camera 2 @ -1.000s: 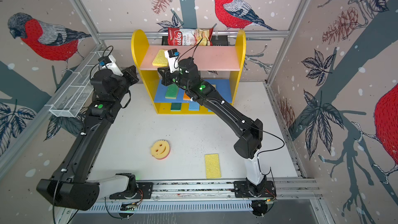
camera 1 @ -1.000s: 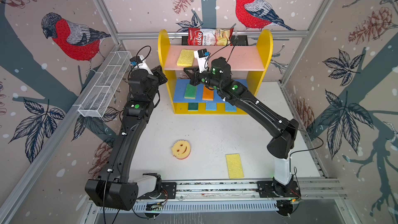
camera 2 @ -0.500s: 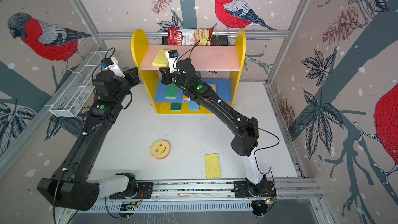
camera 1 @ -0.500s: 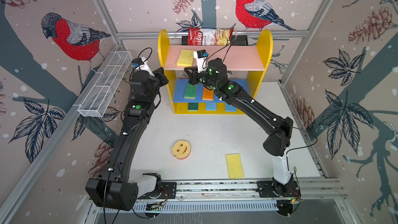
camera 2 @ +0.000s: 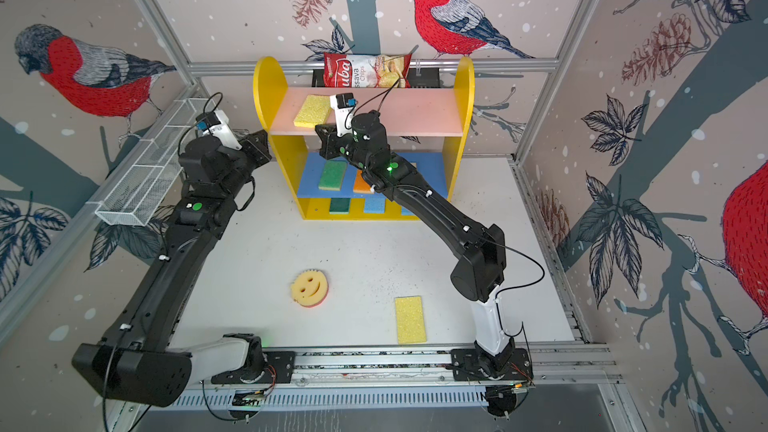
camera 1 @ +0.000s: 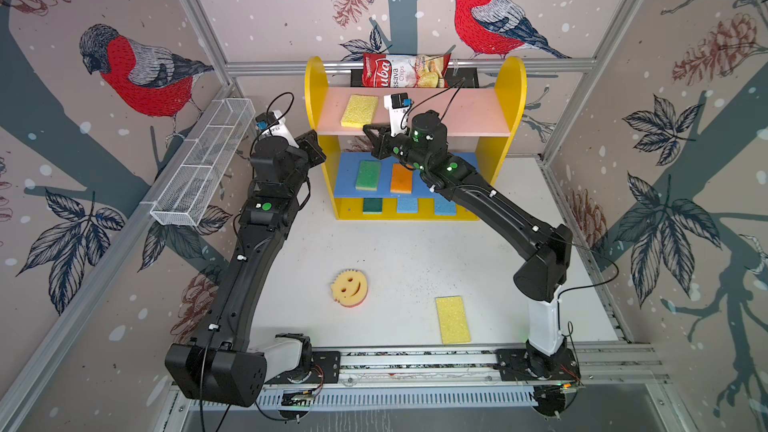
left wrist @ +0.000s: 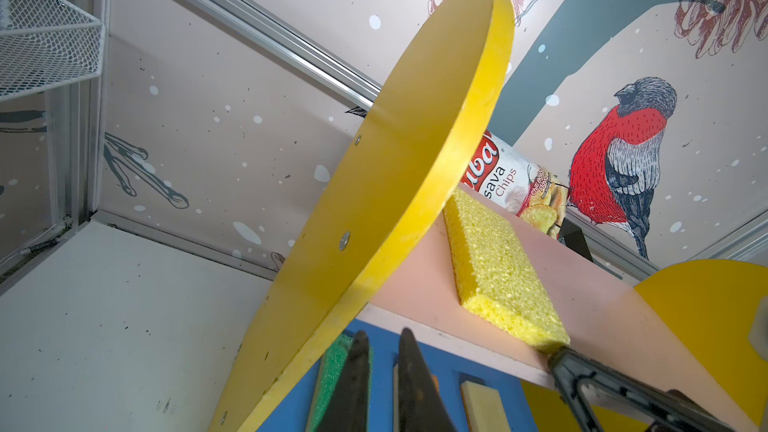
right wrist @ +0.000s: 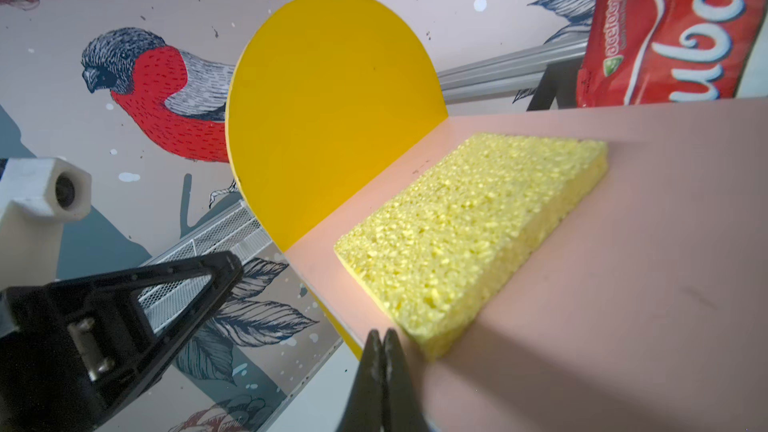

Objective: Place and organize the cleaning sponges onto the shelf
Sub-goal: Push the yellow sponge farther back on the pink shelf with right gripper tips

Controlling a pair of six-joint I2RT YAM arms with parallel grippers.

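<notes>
Right gripper (right wrist: 383, 338) clenched, empty, beside yellow sponge (right wrist: 469, 238); left gripper (left wrist: 383, 336) narrowly parted, empty.

yellow sponge (right wrist: 469, 238): coarse open-pored foam, matt | shelf (right wrist: 332, 110): smooth painted board, satin | chips bag (right wrist: 673, 35): glossy crinkled film | wire basket (left wrist: 41, 35): white coated metal mesh | right claw (right wrist: 382, 338): black matt plastic | surface (camera 1: 415, 259): white, matt, speckled with dark grit

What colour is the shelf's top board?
The top board is pale pink, best seen in a top view.
</notes>
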